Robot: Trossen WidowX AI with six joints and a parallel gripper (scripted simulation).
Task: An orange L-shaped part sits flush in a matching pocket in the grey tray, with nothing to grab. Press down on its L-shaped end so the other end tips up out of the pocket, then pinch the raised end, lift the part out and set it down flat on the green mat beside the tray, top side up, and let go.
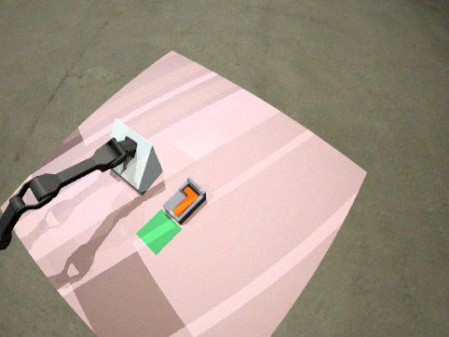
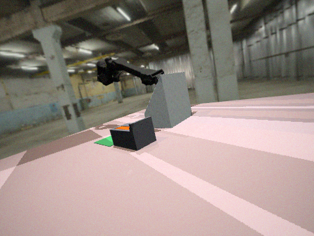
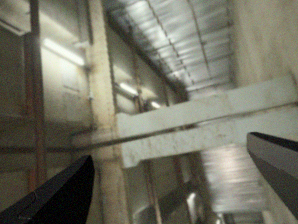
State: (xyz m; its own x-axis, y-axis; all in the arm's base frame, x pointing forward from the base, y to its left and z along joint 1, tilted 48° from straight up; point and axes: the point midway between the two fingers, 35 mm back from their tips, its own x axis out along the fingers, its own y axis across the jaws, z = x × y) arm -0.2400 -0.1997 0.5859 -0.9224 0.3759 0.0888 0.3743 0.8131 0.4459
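Exterior: pink table (image 2: pixel 228 182), concrete hall.

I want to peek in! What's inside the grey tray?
An orange L-shaped part lies flush in the grey tray's pocket. Only its top shows; whatever is underneath it is covered. The open gripper is far away, holding nothing.

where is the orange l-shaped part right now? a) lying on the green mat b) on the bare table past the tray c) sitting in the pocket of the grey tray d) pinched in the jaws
c: in the top view the orange L-shaped part lies inside the grey tray, the green mat beside it is bare, and the gripper is off by the grey wedge with its jaws open.
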